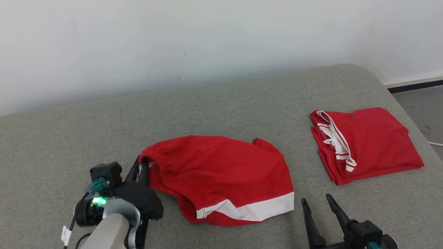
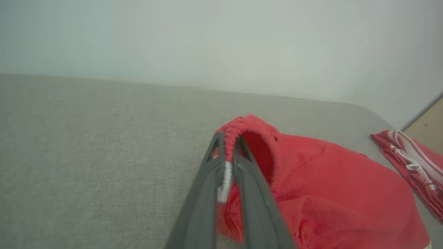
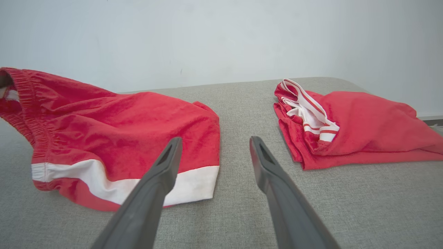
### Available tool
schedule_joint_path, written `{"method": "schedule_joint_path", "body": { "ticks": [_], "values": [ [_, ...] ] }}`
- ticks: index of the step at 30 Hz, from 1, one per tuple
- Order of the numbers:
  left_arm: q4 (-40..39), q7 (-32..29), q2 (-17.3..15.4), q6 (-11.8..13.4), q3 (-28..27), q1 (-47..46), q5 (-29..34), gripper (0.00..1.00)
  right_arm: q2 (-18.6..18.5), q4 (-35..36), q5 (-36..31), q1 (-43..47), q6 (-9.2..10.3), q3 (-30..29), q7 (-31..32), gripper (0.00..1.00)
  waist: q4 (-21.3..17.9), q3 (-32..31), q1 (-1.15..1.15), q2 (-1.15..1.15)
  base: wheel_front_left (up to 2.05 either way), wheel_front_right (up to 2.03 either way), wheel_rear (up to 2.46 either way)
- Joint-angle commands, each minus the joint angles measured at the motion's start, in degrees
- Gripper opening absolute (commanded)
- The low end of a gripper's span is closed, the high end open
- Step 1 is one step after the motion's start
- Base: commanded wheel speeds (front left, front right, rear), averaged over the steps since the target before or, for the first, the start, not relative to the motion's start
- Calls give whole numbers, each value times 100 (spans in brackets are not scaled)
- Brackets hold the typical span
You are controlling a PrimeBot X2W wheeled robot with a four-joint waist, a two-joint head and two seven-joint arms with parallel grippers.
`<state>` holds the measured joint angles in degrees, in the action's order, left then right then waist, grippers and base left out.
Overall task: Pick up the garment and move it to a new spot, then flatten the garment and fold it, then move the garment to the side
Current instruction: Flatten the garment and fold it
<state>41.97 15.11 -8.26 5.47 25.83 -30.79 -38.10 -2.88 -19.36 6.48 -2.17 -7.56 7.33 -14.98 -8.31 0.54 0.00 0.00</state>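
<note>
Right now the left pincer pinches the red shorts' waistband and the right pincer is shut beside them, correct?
No: the right pincer is open, spread wide and holding nothing, as the right wrist view shows. The left pincer does pinch the waistband of the red shorts.

The left gripper has slim black fingers on a chunky black wrist mount. Its forearm is a smooth, pale silver-grey tube. A small green light glows at the wrist, beside a teal plug and a boxy black camera. A thin black cable carries a white tag. The right gripper has long dark grey tapering fingers, each slotted near the tip.
</note>
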Motion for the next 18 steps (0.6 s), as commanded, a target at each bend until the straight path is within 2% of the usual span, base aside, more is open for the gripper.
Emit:
{"method": "schedule_joint_path", "body": {
  "ticks": [1,7,12,18],
  "values": [
    [251,2,-29,26,-45,98,104,100,1,6,-28,39,16,13,-27,100,14,9,0,0,0,0,0],
    [409,2,64,66,-233,260,153,100,0,-10,-50,46,16,-6,-27,100,39,-23,0,0,0,0,0],
    [439,-112,251,-334,-148,559,-93,100,1,13,-57,129,16,-102,-27,100,163,-78,0,0,0,0,0],
    [131,-501,468,-586,170,846,-323,100,0,30,21,126,16,-79,-27,100,304,-121,0,0,0,0,0]
  ]
}}
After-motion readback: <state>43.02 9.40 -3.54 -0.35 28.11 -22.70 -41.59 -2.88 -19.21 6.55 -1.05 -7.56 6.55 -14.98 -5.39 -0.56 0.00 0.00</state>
